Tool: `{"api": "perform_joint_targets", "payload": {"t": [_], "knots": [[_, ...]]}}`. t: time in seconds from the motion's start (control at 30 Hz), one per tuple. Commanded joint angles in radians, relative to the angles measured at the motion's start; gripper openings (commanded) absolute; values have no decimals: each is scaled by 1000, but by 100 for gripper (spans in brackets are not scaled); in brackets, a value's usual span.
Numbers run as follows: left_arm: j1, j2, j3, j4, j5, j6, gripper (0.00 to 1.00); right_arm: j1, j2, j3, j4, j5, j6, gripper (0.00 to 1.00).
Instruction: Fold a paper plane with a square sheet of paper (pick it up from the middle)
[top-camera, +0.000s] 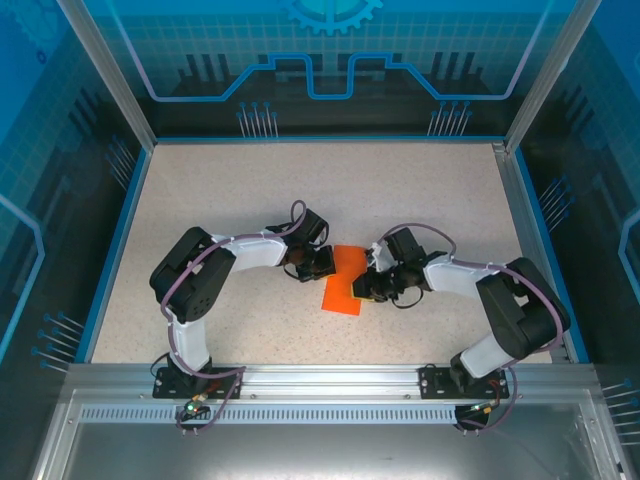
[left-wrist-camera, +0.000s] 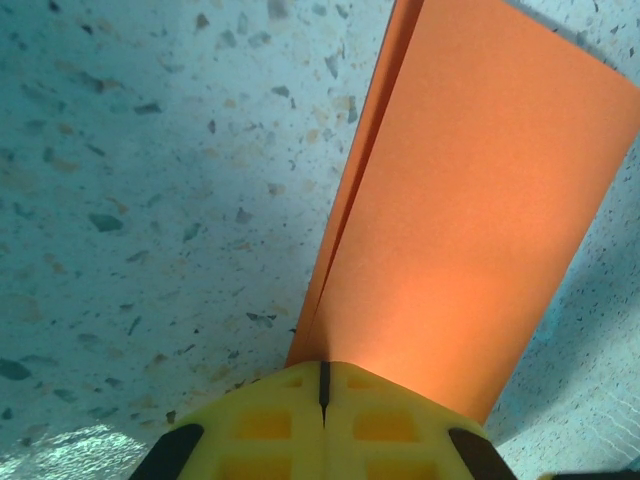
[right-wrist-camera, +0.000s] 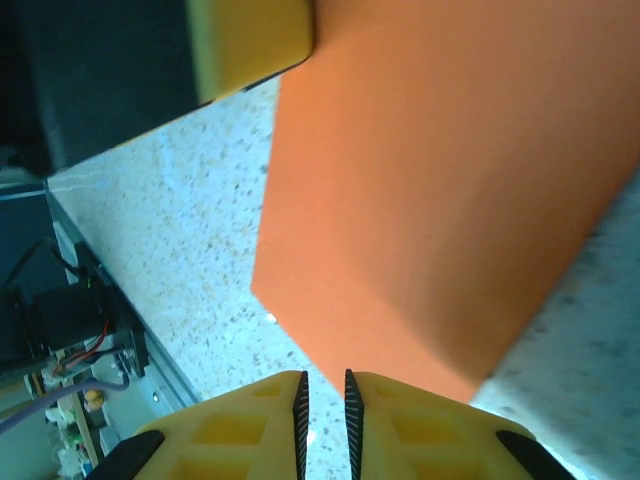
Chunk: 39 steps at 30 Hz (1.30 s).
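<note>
Folded square sheet of paper (top-camera: 343, 287) lies mid-tabletop (top-camera: 200, 190), between the two arms. The left hand (left-wrist-camera: 322, 378) is at the sheet's 10 o'clock edge, fingers pressed together and pinching the folded end. The right hand (right-wrist-camera: 323, 388) is at its 3 o'clock edge, fingers parted by a narrow slit with nothing seen between them.

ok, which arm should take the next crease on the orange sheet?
Right, probably. The left claw is shut on the folded orange sheet, anchoring it; the right claw is slightly parted, holding nothing, at the sheet's edge, free to work.
</note>
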Motion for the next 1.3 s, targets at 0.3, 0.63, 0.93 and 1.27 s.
{"api": "perform_joint_targets", "payload": {"t": [0.3, 0.63, 0.93, 1.27], "knots": [[-14, 20, -5, -106, -38, 22, 0, 64, 73, -100, 51, 5, 47, 18], [-14, 26, -4, -108, -37, 25, 0, -41, -58, 94, -118, 77, -32, 18], [-14, 31, 2, -107, -34, 25, 0, -200, 169, 304, -52, 24, -43, 17], [-16, 42, 12, -113, -32, 25, 0, -239, 376, 344, 0, 3, -66, 16]]}}
